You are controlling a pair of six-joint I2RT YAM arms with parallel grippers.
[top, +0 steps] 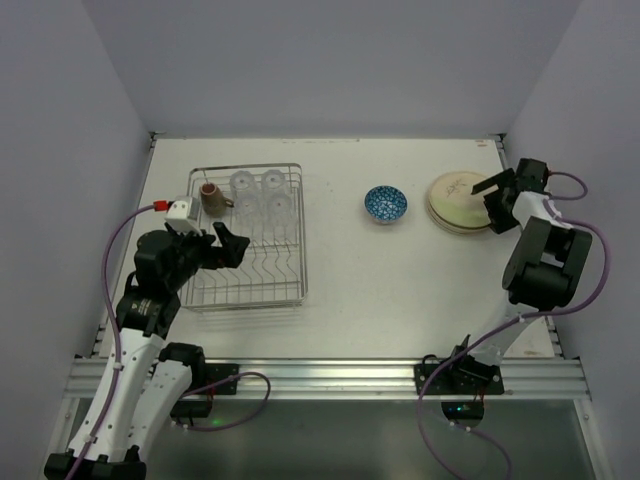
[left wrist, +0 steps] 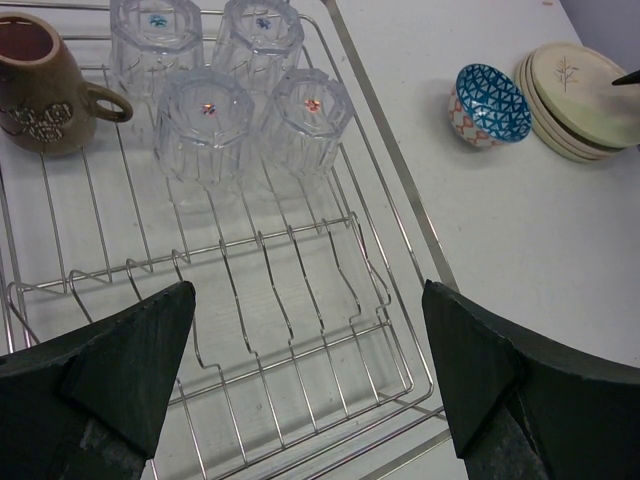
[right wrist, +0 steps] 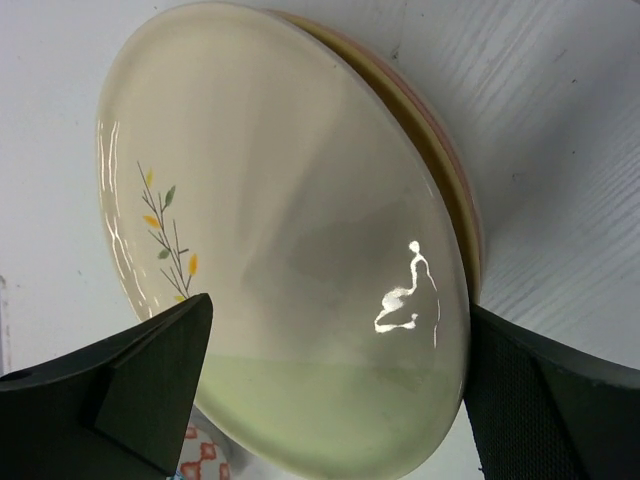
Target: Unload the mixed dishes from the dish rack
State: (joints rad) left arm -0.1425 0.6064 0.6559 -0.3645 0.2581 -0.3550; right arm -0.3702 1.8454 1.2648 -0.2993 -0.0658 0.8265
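Observation:
The silver wire dish rack (top: 247,282) stands at the left of the table. At its far end it holds a brown mug (top: 211,197) and several clear glasses (top: 258,195), mouth down. My left gripper (top: 225,245) hovers open over the rack's bare prongs (left wrist: 290,300), its jaws wide apart and holding nothing; the mug (left wrist: 45,85) and glasses (left wrist: 205,120) lie beyond it. A blue-patterned bowl (top: 385,203) and a stack of cream plates (top: 455,202) sit on the table to the right. My right gripper (top: 495,195) is open above the top plate (right wrist: 290,230), one finger to either side of its near edge.
The rack's right rim (left wrist: 400,200) runs between my left gripper (left wrist: 308,350) and the bowl (left wrist: 490,103). White walls close in the table at the left, back and right. The bowl's patterned side (right wrist: 200,455) peeks from under the plate stack in the right wrist view.

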